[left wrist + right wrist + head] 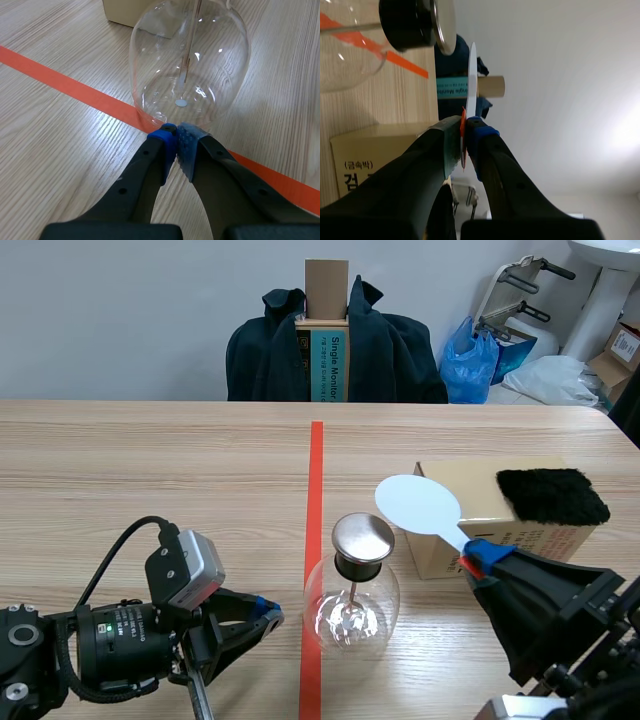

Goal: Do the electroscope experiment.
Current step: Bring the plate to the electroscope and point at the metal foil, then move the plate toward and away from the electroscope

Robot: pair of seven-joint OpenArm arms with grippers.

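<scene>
Presenting disc (417, 505) to cap (362, 537) with right gripper (472, 558) clenched on it, left gripper (268, 616) closed empty at flask (350, 605) base; next, tilting disc down onto cap.

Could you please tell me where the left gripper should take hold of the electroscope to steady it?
Probably the black collar under the metal disc, approached level from the side of the left gripper. The collar is narrow and upright, while the glass bulb is wide, round and smooth; the white paddle in the right gripper occupies the other side.
</scene>
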